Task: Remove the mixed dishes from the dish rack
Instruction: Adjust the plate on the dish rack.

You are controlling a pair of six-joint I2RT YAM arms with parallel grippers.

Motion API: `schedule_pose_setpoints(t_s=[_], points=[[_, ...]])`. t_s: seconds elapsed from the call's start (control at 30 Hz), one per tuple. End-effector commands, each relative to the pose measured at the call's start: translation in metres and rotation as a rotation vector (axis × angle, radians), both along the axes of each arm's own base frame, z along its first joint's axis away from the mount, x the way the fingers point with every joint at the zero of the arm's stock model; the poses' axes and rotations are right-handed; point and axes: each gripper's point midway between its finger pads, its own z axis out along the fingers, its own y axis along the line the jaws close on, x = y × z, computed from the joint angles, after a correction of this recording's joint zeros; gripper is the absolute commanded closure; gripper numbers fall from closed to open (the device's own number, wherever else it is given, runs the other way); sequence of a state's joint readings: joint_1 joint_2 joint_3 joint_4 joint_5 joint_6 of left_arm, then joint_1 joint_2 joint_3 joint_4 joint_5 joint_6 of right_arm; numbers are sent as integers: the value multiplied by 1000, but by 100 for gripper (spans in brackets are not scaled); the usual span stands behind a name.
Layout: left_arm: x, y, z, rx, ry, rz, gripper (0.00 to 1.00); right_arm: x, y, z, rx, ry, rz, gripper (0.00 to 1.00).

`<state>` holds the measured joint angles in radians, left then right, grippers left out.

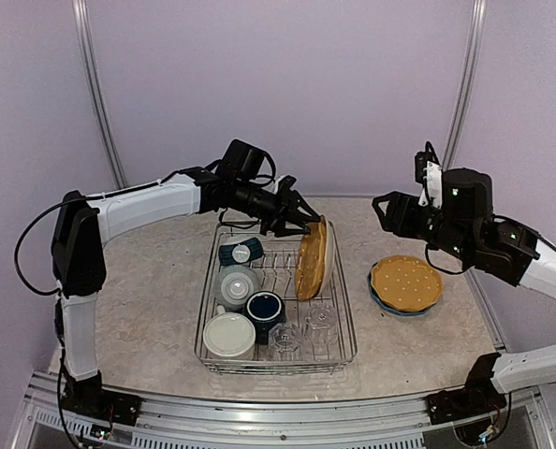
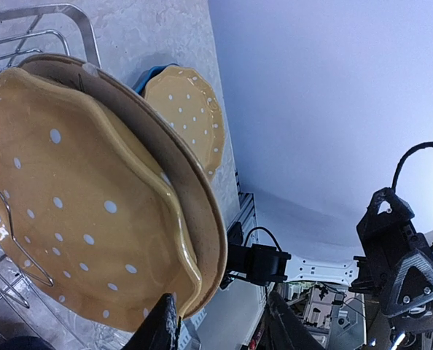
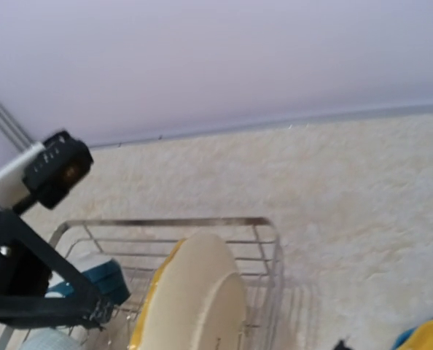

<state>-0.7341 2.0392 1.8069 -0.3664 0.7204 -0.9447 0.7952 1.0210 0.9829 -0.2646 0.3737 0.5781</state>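
Presently, the cream mug point(image 1: 229, 335), navy mug point(image 1: 264, 307) and tumblers point(image 1: 285, 339) sit in the dish rack point(image 1: 276, 367), mid-desk. Beyond, the left pincer point(image 1: 306, 222) straddles the upright yellow dotted plate's point(image 2: 78, 204) rim, jaws apart, not yet clamped. Next it must pinch and lift clear of the prongs. Right pincer point(image 1: 386, 213), near the right edge: part open. The left wrist view shows, as overhead does, a cream plate point(image 2: 194, 197) stacked against it.

Dish rack point(image 1: 352, 337), part-loaded.
I see yellow dotted plate point(image 1: 307, 264) and cream plate point(image 1: 322, 241) upright inside, mugs point(image 1: 265, 310), tumblers point(image 1: 285, 339) alongside.
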Motion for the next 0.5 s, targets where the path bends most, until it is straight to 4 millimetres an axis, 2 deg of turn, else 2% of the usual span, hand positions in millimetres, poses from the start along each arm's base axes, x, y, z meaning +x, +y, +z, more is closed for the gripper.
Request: schedule_pose_setpoints(t_s=[0.0,0.07,0.27,0.4,0.47], points=[[-1,-16,2,-28,20,-21,65,-3,-20,-1,-9,-21,-62,34],[1,-20,-2,-23,29,-21,72,-6,-23,-2,-8,-21,-65,34],[5,-26,-13,0,45,-8,80,-11,-29,-2,-5,-21,-67,34],[6,-27,-23,26,54,3,83,-13,-33,-1,0,-22,-74,33],[5,-26,-27,50,42,14,82,-15,-35,-2,3,-19,-78,33]])
